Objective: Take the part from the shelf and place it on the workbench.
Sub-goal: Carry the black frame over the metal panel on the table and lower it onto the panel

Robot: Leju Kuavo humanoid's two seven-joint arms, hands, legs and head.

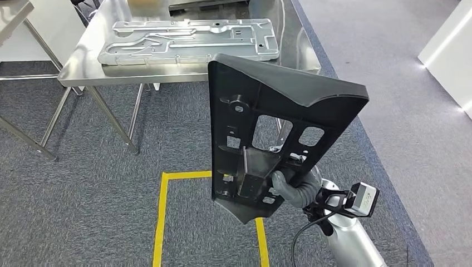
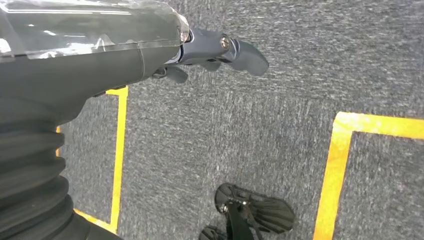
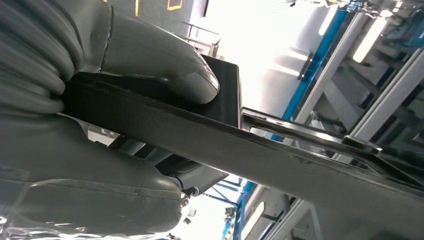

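A large black plastic part point(image 1: 267, 128) with several cut-outs stands nearly upright in front of me in the head view. My right hand point(image 1: 295, 186) grips its lower edge; in the right wrist view the thumb point(image 3: 165, 65) presses on the black part point(image 3: 250, 150) from one side and the fingers from the other. The steel workbench point(image 1: 83, 61) lies ahead at the upper left, beyond the part. My left hand point(image 2: 215, 52) hangs over the carpet, fingers loosely extended, holding nothing.
A silver stamped metal panel point(image 1: 189, 40) lies on the workbench. Yellow tape lines point(image 1: 161, 217) mark a square on the grey carpet below me. A white wall or cabinet point(image 1: 451, 50) stands at the right. Table legs point(image 1: 111, 117) reach down to the carpet.
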